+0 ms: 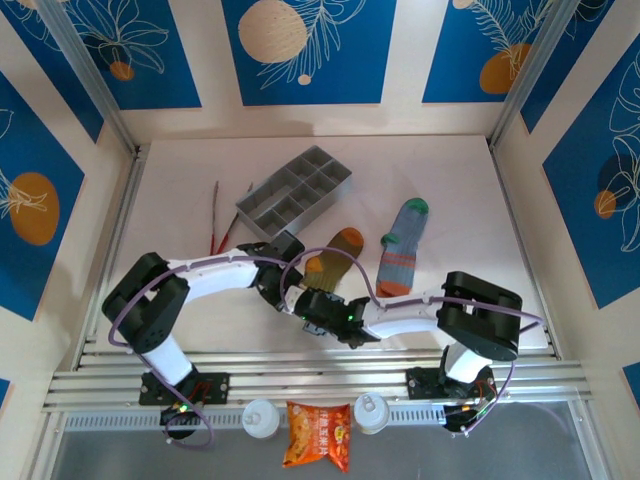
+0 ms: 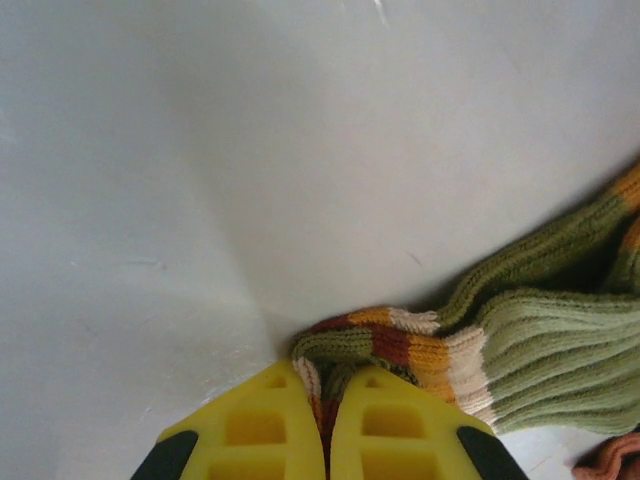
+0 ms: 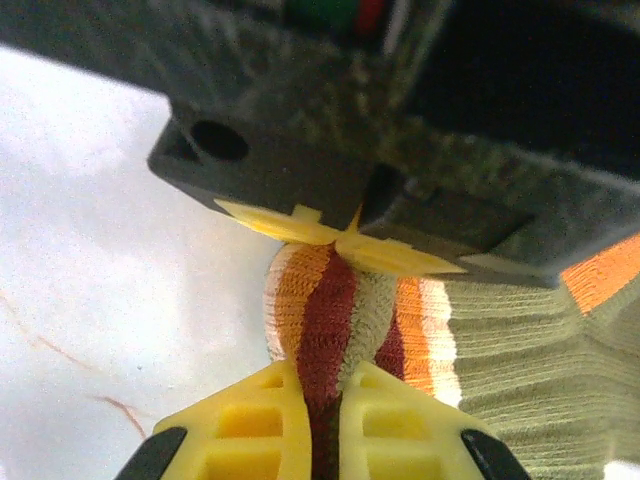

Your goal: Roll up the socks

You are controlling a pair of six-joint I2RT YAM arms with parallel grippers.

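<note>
A white table, boxed in by cream walls with blue panels of leaves and orange discs. From above, the olive-brown sock [image 1: 338, 252] lies flat near the middle, orange toe pointing away from the arms. The grey-blue sock [image 1: 402, 248] lies just to its right, close but apart, green toe also away. Both arms reach inward, and the left gripper [image 1: 288, 280] and right gripper [image 1: 312, 308] meet at the near, cuff end of the olive sock. A grey compartment tray [image 1: 295, 190] sits further back with a pair of red sticks [image 1: 220, 222] beside it (neither looks involved).

The left wrist camera shows its yellow fingers [image 2: 262, 425] pressed together on the striped cuff. The knit is bunched between them and the ribbed green leg trails off to the right across the bare table [image 2: 200, 150].

The right wrist camera shows its own fingers [image 3: 250, 415] also closed on that cuff, with orange, dark red and cream stripes squeezed into a ridge. The left gripper's yellow tips pinch the same fold from the opposite side.

To me this looks like the very start of the roll, with the cuff gathered and nothing turned over yet. The next move probably calls for the left grip to let go while the right holds on to the cuff, keeping it tight, and the second sock has not been dealt with
</note>
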